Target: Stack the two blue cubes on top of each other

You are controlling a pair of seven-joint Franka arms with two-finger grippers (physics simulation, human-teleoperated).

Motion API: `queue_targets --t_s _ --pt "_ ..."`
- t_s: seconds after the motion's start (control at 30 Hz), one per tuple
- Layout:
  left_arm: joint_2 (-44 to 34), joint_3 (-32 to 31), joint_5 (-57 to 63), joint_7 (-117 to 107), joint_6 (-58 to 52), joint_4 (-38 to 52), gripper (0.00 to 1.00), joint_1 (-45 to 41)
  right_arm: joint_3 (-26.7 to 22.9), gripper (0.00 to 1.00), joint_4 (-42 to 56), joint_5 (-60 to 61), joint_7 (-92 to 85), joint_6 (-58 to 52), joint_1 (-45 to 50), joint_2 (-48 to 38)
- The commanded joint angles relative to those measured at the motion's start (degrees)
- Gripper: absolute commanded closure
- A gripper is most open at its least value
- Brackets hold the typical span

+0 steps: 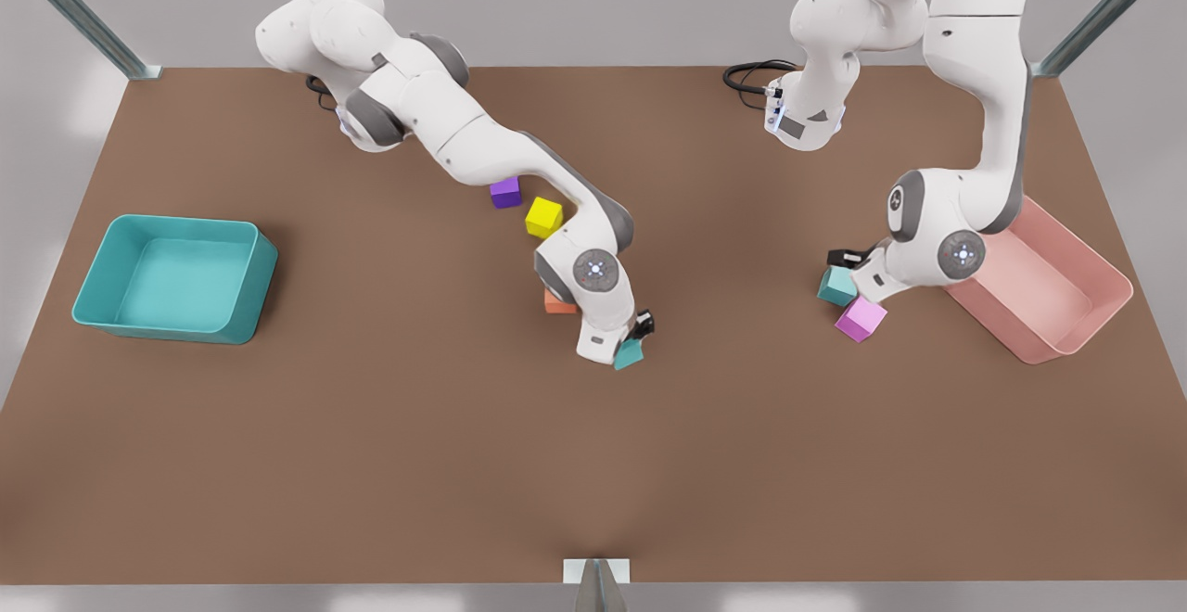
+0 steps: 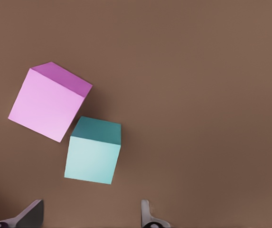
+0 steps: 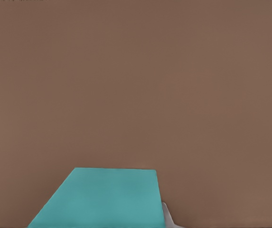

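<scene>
1. While one blue cube (image 1: 630, 353) sits pinched in the right pincer (image 1: 634, 338), near the middle of the table (image 1: 371, 427) in the front view, the step in hand reads as the setting down: cube gripped, not yet released.
2. Right pincer: pressed onto that cube, which fills the near edge of the right wrist view (image 3: 102, 197), one fingertip (image 3: 168, 218) showing at its side.
3. Second blue cube (image 1: 836, 286): on the table toward the front view's right, touching or just beside a pink cube (image 1: 861, 318), near the pink bin (image 1: 1080, 315).
4. Left pincer (image 2: 90, 216): spread, hovering over the second cube (image 2: 93, 156), fingers either side, not closed on it.
5. Next move, as judged: set the held cube down on the table near the middle, release; the left pincer meanwhile goes down to the second cube.
</scene>
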Motion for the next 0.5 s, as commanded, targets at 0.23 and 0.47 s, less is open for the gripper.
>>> queue_targets --t_s 0.23,0.47 --pt "0.43 0.1 0.23 16.56 16.09 -4.54 0.0 -0.11 -1.38 0.0 0.02 -1.42 42.17 3.73 0.44 1.46" --pt "2.89 0.1 0.23 16.47 18.55 -6.04 0.0 0.15 -0.76 0.0 -0.95 12.54 44.37 -18.41 -2.2 -16.47"
